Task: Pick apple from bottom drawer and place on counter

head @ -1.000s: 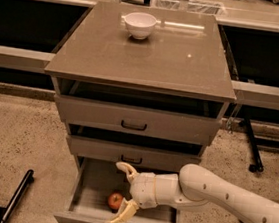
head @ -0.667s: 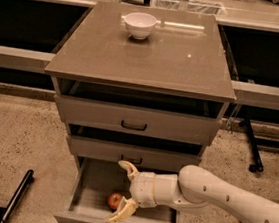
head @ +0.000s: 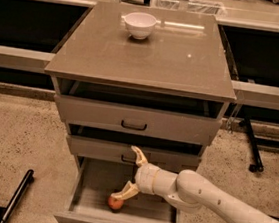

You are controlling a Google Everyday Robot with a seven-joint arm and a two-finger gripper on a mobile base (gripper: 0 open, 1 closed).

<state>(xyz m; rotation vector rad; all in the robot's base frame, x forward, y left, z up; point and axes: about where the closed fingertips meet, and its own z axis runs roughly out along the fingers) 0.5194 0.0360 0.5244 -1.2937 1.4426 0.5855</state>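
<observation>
The small red-orange apple [head: 115, 202] lies on the grey floor of the open bottom drawer [head: 93, 185], near its front. My gripper [head: 132, 174] is open and hangs over the drawer, just above and right of the apple. Its lower finger [head: 125, 191] points down to the apple's top and its upper finger [head: 139, 156] stands in front of the middle drawer's face. I cannot tell if the lower finger touches the apple. The counter [head: 145, 59] is the glossy top slab of the cabinet above.
A white bowl [head: 140, 24] stands at the back middle of the counter. The top drawer [head: 134, 119] and middle drawer [head: 100, 148] are pulled out a little. A dark bar [head: 16, 197] lies on the floor at left, and chair legs [head: 251, 146] stand at right.
My gripper has come down and shifted slightly right. The apple sat between the open fingers before; now it lies just below the lower finger, in the same spot on the drawer floor.
</observation>
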